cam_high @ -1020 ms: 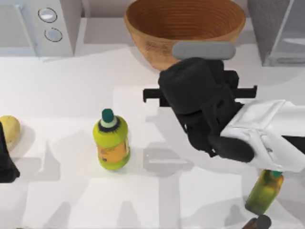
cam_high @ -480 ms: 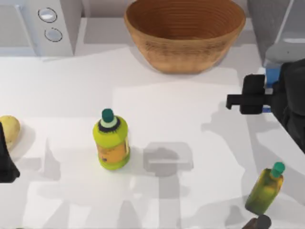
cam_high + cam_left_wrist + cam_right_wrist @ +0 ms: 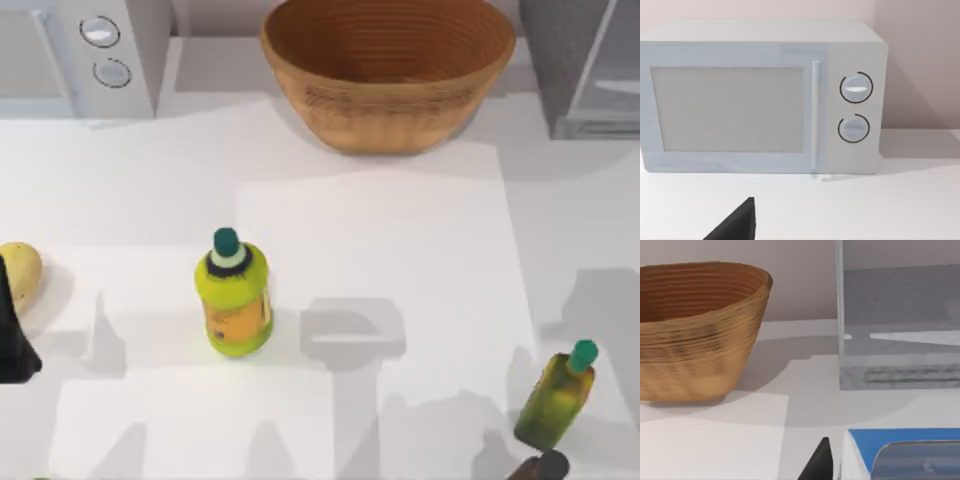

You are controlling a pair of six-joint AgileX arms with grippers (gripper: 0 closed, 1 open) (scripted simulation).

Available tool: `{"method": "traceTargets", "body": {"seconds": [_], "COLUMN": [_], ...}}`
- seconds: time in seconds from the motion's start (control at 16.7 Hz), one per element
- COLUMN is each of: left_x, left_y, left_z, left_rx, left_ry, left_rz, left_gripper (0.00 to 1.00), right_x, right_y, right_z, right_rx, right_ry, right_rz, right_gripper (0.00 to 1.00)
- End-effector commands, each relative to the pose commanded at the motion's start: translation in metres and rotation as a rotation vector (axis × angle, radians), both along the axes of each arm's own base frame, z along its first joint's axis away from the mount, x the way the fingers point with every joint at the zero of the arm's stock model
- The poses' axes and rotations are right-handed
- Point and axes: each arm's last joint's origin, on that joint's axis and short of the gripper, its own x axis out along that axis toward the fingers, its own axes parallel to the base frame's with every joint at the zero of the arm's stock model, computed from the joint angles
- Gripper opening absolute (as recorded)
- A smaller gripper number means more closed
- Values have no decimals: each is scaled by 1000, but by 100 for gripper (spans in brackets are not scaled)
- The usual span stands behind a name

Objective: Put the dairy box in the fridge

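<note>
You see one dairy box [image 3: 900,450] in the right gripper, one fridge [image 3: 900,325] ahead of it, and one basket [image 3: 695,330] beside; left gripper state cannot be told.

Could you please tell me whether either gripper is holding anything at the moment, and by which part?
The right wrist view shows the dairy box close at the right gripper, facing the fridge, but the grip cannot be confirmed.

My right arm has swung off the top view's right edge. Its wrist view now has the dairy box [image 3: 900,452] close up, facing the fridge [image 3: 900,325] beside the basket [image 3: 695,330].
</note>
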Motion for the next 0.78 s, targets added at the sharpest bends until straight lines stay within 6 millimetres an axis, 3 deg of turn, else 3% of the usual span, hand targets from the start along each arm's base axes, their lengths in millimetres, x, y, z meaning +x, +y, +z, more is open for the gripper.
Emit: {"method": "traceTargets", "body": {"seconds": [0.18, 0.42, 0.78], "left_x": [0, 0, 0], "left_y": [0, 0, 0], "left_z": [0, 0, 0], "left_rx": [0, 0, 0], "left_ry": [0, 0, 0], "left_rz": [0, 0, 0], "left_gripper": [100, 100, 100], "right_x": [-19, -28, -28], "right_y": [-18, -30, -32], "right_z": [-21, -42, -46], "right_rx": [-23, -67, -78], "right_ry": [-105, -192, -208], "right_rz": [-23, -59, -68], "right_gripper": [0, 0, 0]}}
